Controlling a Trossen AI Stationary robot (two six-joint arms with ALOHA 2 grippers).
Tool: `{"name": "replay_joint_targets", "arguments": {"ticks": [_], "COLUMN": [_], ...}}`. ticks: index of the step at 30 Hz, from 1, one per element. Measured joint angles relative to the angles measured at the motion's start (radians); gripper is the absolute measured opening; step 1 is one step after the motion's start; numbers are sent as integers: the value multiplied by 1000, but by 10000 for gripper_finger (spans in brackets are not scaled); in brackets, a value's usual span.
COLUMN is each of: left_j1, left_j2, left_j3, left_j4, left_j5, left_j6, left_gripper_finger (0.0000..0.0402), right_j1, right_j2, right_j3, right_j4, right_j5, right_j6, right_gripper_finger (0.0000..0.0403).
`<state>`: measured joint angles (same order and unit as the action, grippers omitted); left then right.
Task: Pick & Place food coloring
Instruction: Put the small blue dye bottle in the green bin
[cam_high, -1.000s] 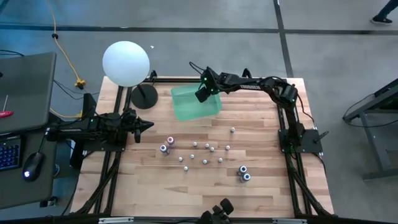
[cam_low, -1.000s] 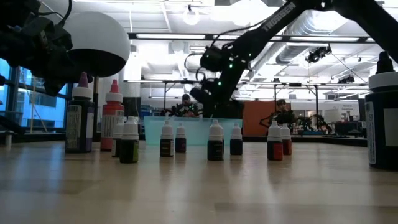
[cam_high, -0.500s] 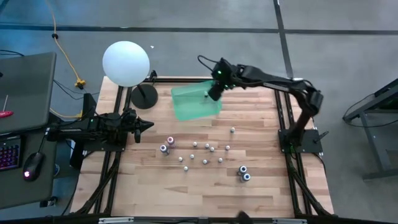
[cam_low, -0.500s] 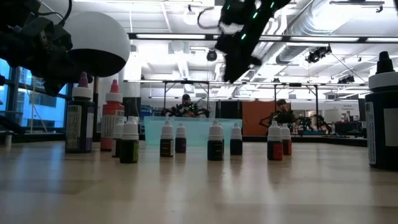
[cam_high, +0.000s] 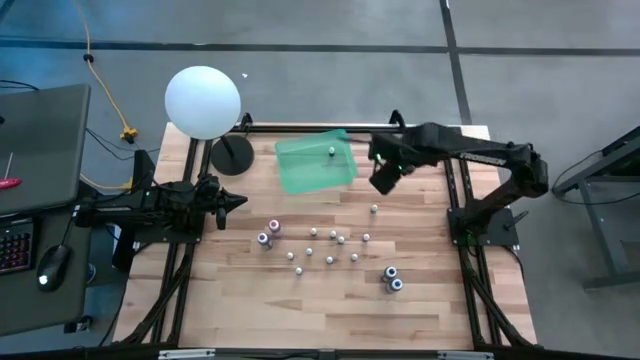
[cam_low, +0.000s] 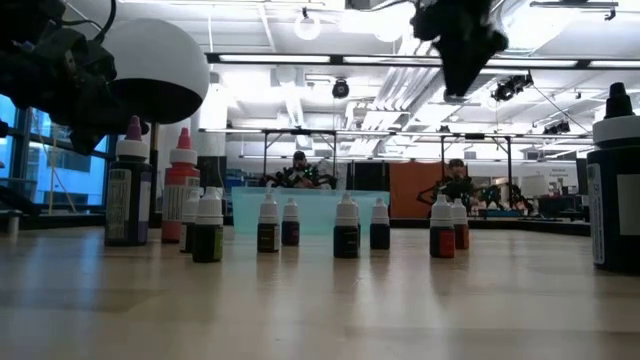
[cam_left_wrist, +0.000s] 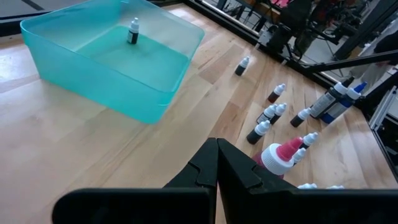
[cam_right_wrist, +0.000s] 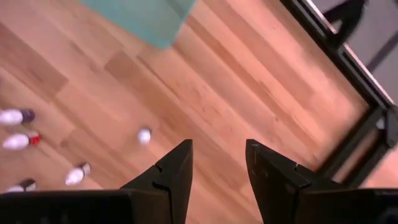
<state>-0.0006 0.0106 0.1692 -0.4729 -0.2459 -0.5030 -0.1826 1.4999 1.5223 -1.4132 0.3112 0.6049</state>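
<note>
A teal bin (cam_high: 312, 168) sits at the table's far middle, and one small white-capped bottle (cam_high: 331, 152) stands inside it (cam_left_wrist: 133, 31). Several tiny food coloring bottles (cam_high: 332, 246) stand upright in a loose cluster on the wood. One (cam_high: 374, 209) stands alone, nearer the bin. Larger bottles stand at the cluster's left (cam_high: 266, 235) and right (cam_high: 392, 279). My right gripper (cam_high: 383, 180) hangs open and empty in the air to the right of the bin, above the lone bottle (cam_right_wrist: 144, 135). My left gripper (cam_high: 238, 201) waits shut at the table's left.
A white globe lamp (cam_high: 203, 101) on a black round base (cam_high: 232, 156) stands at the far left corner, beside the bin. In the low view the bottles (cam_low: 346, 227) stand in a row before the bin (cam_low: 310, 208). Bare wood lies between the bin and the right arm's base (cam_high: 484, 224).
My right gripper has risen from low over the bin and swung toward the table's right and slightly nearer edge. The bottle in the bin, covered by the gripper before, now stands in plain view. The left arm kept still.
</note>
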Motion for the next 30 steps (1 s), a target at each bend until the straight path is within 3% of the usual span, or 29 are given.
{"name": "replay_joint_targets", "arguments": {"ticks": [5,14,17,21,30], "left_j1": [0,0,0,0,0], "left_j2": [0,0,0,0,0], "left_j3": [0,0,0,0,0], "left_j4": [0,-1,-1,-1,-1], "left_j5": [1,8,9,24,35], "left_j6": [0,0,2,5,8], "left_gripper_finger": [0,0,0,0,0], "right_j1": [136,343,400,444,365], "right_j2": [-90,-399,-469,-505,-490], "right_j3": [-90,-589,-750,-933,-1147], "right_j4": [15,397,588,843,1164], "right_j5": [40,69,86,91,104], "right_j6": [171,511,468,255,66], "right_gripper_finger": [140,140,140,140,140]}}
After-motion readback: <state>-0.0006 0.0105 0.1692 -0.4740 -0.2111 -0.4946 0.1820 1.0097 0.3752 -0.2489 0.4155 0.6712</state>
